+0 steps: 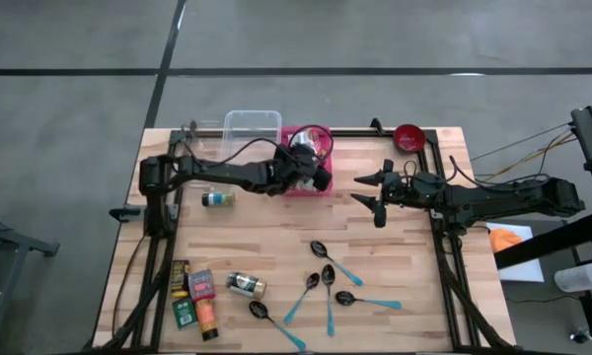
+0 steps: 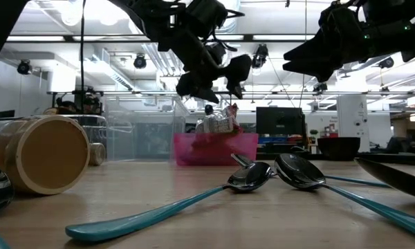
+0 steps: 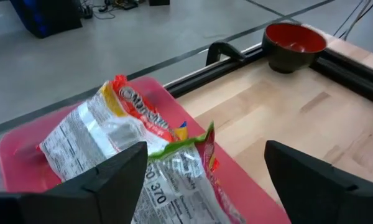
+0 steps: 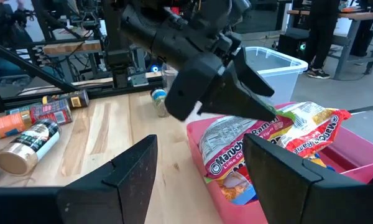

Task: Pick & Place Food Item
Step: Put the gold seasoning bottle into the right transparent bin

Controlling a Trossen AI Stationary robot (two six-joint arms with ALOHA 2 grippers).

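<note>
Five teal spoons (image 1: 328,289) nearby, left end effector (image 1: 316,176) open above noodle packet (image 3: 133,146) in pink bin (image 1: 288,187)

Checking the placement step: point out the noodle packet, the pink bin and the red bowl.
noodle packet (image 4: 270,140): right wrist view, on the printed front of the wrapper.
pink bin (image 2: 214,149): low view, on its front wall.
red bowl (image 3: 294,41): left wrist view, on its inner red surface.

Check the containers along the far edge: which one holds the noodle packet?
The pink bin, under the left gripper. The clear tub beside it and the red bowl hold no packet.
</note>
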